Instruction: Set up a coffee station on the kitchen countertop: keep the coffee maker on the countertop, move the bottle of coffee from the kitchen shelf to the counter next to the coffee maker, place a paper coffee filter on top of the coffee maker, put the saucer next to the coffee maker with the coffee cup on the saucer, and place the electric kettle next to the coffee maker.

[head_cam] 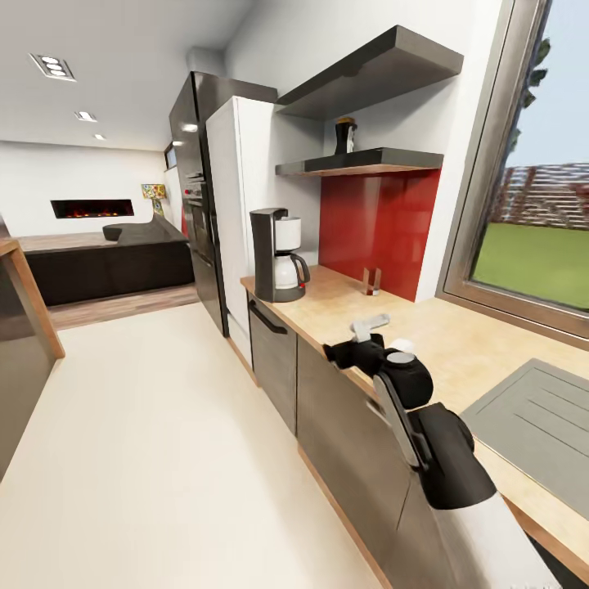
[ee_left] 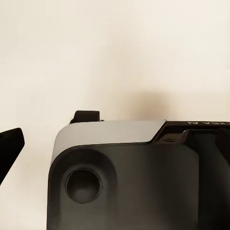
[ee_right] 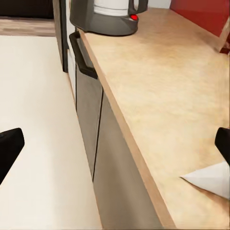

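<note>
The right tool (head_cam: pixel 368 330) is being held over the near edge of the desk (head_cam: pixel 458 343), its fingers spread wide around nothing. The paper coffee filter (ee_right: pixel 211 178) is lying flat on the desk just beside one fingertip; being thin, light and easily crumpled, it is best pinched gently at its edge. The coffee maker (head_cam: pixel 278 255) is standing farther left along the desk. The left tool's opening cannot be told.

The coffee maker (ee_right: pixel 108 17) is cut off at the right wrist frame's top edge. A white filter (ee_right: pixel 211 178) runs off its lower right. On the shelf (head_cam: pixel 360 161), upper centre of the head frame, the bottle (head_cam: pixel 345 135) is too small for detail.
</note>
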